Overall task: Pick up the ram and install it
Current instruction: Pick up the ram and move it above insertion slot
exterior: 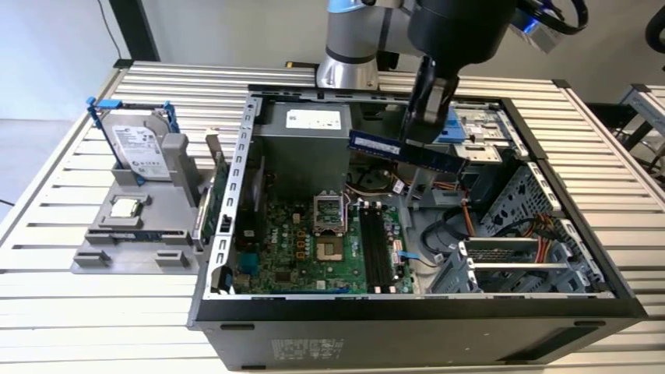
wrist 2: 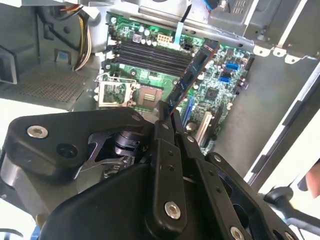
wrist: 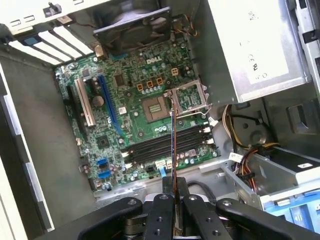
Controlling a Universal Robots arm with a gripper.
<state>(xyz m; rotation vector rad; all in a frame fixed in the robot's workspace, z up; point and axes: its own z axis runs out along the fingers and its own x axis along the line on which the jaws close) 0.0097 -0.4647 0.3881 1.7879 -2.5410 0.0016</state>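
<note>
Exterior view: tool (exterior: pixel 416 139) clenched on ram (exterior: pixel 400 150), held aloft over the open case (exterior: pixel 248 156).
Second wrist view: ram (wrist 2: pixel 193 74) slants across the board (wrist 2: pixel 222 86).
First wrist view: ram (wrist: pixel 173 145) seen edge-on, crossing the slots (wrist: pixel 150 148). I'd judge it wants turning parallel to them and keeping level.

The arm (exterior: pixel 348 54) is seen as a silver-grey tube with a blue ring (exterior: pixel 348 5); the gripper (wrist 2: pixel 169 112) is built of matte black jointed links fastened with round silver screws (wrist 2: pixel 172 210).
</note>
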